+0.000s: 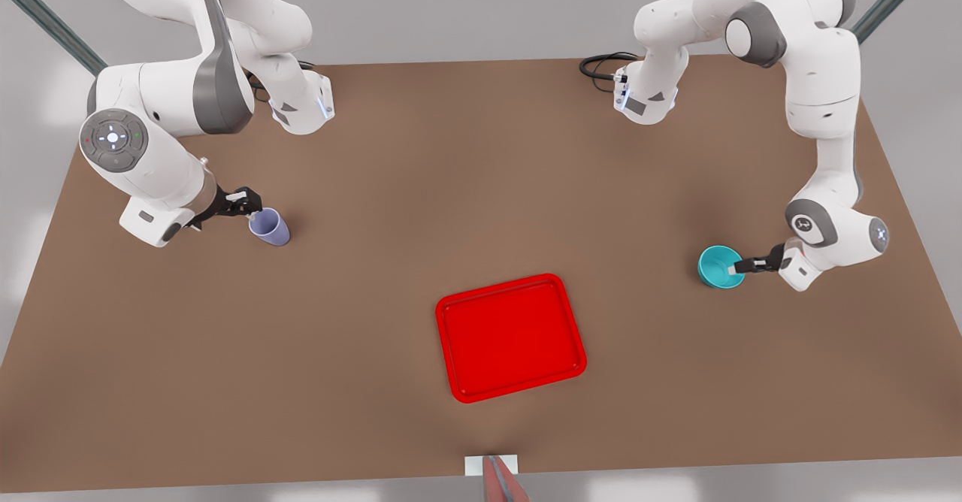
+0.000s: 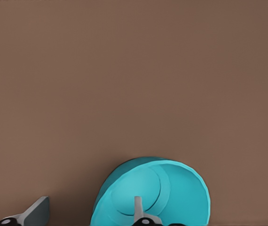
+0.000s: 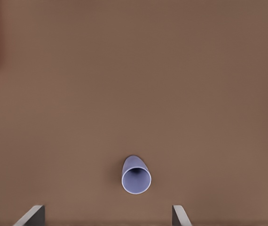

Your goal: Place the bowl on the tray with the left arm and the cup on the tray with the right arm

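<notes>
Jaws open on both: my left gripper (image 1: 733, 267) straddles the bowl (image 1: 719, 267) rim; my right gripper (image 1: 252, 213) hangs wide beside the cup (image 1: 270, 227). Tray (image 1: 510, 337) well apart. Approach step; I judge closing comes next.

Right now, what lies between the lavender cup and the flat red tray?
Only bare brown table between the lavender cup and red tray, seen in the front view.
</notes>
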Available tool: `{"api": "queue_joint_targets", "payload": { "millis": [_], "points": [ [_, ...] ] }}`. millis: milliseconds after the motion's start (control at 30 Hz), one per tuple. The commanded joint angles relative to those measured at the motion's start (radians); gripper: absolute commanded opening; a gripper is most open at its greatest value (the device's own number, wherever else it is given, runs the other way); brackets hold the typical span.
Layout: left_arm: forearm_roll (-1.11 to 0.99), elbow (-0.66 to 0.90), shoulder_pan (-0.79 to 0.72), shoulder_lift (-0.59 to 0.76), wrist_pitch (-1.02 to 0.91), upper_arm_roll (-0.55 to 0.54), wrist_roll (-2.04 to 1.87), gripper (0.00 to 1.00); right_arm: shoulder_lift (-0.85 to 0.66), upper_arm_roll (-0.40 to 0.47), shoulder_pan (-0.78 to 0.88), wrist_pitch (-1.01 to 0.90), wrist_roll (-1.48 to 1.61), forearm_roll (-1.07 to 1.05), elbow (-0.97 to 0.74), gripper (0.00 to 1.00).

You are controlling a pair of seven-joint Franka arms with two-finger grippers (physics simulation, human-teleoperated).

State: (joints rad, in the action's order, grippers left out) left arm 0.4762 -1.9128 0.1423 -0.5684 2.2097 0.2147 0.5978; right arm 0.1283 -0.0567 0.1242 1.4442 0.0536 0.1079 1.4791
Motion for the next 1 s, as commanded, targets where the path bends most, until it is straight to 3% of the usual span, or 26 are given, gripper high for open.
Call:
{"api": "queue_joint_targets", "payload": {
  "millis": [0, 33, 67, 167, 200, 367, 433, 533, 600, 667, 767, 967],
  "points": [
    [0.004, -0.008, -0.003, 0.001, 0.036, 0.000, 0.269, 0.83, -0.001, 0.000, 0.000, -0.004, 0.002, -0.001, 0.000, 1.00],
    [0.004, -0.012, -0.003, 0.002, 0.036, 0.000, 0.266, 0.58, -0.001, 0.000, 0.000, -0.007, 0.002, -0.001, 0.000, 1.00],
    [0.004, -0.014, -0.006, 0.005, 0.031, -0.001, 0.257, 0.48, -0.001, 0.000, 0.000, -0.011, 0.002, -0.001, 0.000, 1.00],
    [0.004, -0.023, -0.007, 0.007, 0.025, -0.003, 0.237, 0.38, 0.001, 0.000, 0.000, -0.011, 0.002, -0.001, 0.000, 1.00],
    [0.004, -0.025, -0.007, 0.007, 0.025, -0.005, 0.224, 0.21, 0.001, 0.000, 0.000, -0.011, 0.002, -0.001, 0.000, 1.00],
    [-0.014, -0.019, -0.010, 0.047, 0.021, -0.006, 0.218, 0.21, 0.001, 0.000, 0.000, -0.013, 0.002, -0.001, 0.003, 1.00],
    [-0.016, 0.001, -0.101, 0.143, -0.070, -0.005, -0.082, 0.21, 0.004, 0.000, 0.002, -0.013, -0.008, -0.001, 0.018, 1.00],
    [-0.094, 0.187, -0.364, 0.160, -0.215, 0.000, -0.690, 0.21, 0.034, 0.000, 0.005, 0.002, -0.009, -0.005, 0.063, 1.00],
    [-0.097, 0.317, -0.538, 0.101, -0.223, -0.001, -1.059, 0.21, 0.091, 0.015, -0.011, 0.005, -0.009, -0.007, 0.056, 1.00],
    [-0.100, 0.506, -0.681, -0.048, -0.223, -0.001, -1.306, 0.21, 0.112, 0.064, -0.006, 0.053, -0.009, -0.008, 0.095, 1.00],
    [-0.099, 0.793, -0.733, -0.280, -0.205, -0.006, -1.501, 0.21, 0.114, 0.112, -0.009, 0.194, -0.001, -0.008, 0.228, 1.00],
    [-0.103, 0.759, -0.721, -0.332, -0.137, -0.015, -1.495, 0.21, 0.119, 0.176, -0.005, 0.386, 0.028, -0.019, 0.377, 1.00]
  ]
}}
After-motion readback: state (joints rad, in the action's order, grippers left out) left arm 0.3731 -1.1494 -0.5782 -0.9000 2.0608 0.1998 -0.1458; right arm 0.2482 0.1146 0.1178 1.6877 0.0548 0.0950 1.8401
